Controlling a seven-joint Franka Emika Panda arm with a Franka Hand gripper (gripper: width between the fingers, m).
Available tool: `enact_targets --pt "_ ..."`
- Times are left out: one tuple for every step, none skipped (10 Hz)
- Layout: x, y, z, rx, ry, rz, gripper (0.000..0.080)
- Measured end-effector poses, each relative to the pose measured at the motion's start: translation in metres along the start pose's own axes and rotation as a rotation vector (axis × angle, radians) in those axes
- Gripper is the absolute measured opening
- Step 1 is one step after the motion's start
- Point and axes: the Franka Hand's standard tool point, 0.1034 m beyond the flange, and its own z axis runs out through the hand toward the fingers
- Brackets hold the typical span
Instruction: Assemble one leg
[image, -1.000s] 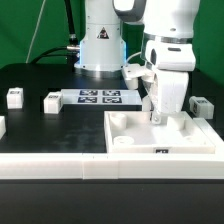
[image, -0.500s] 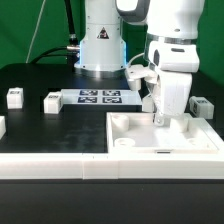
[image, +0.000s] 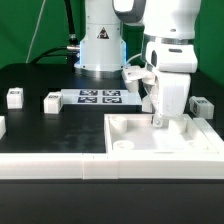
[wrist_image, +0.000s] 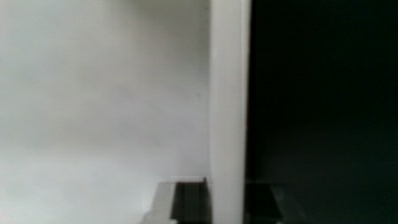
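the gripper (image: 157, 119) hangs low over the far corner of the large white panel (image: 195, 146), on the exterior view's right, with its fingertips down near the panel's raised rim; the fingers are nearly together, clamped on something, and the wrist view shows a pale surface, an upright pale edge and darkness beside it. the nearest leg (image: 203, 105) lies loose on the black table (image: 40, 128) just beyond that corner of the panel, near the gripper but apart from it; a second leg (image: 52, 101) and a third leg (image: 14, 97) lie well off to the exterior view's left, past the marker board (image: 100, 97). the step in hand looks like work at that corner hole. to do it well, i would keep the wrist upright, line up squarely over the hole before pressing down, and go slowly so the rim is not knocked and the panel does not slide
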Motion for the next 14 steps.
enact_targets --pt "0.000 0.000 0.000 0.000 0.000 0.000 0.0229" --pt "0.000 0.000 0.000 0.000 0.000 0.000 0.0398" --pt "0.000 0.000 0.000 0.001 0.000 0.000 0.0398" --pt "0.000 0.000 0.000 0.001 0.000 0.000 0.0565" --pt "0.000 0.000 0.000 0.001 0.000 0.000 0.0565" --pt "0.000 0.000 0.000 0.001 0.000 0.000 0.0635" --pt "0.000 0.000 0.000 0.001 0.000 0.000 0.0645" --pt "0.000 0.000 0.000 0.001 0.000 0.000 0.0645" --pt "0.000 0.000 0.000 0.001 0.000 0.000 0.0645" --pt "0.000 -0.001 -0.001 0.000 0.000 0.012 0.0649" --pt "0.001 -0.003 -0.008 -0.007 -0.002 0.028 0.0649" --pt "0.005 -0.005 -0.018 -0.010 -0.009 0.047 0.0649" --pt "0.010 -0.005 -0.033 -0.025 -0.014 0.053 0.0649" --pt "0.016 -0.006 -0.044 -0.037 -0.015 0.057 0.0649"
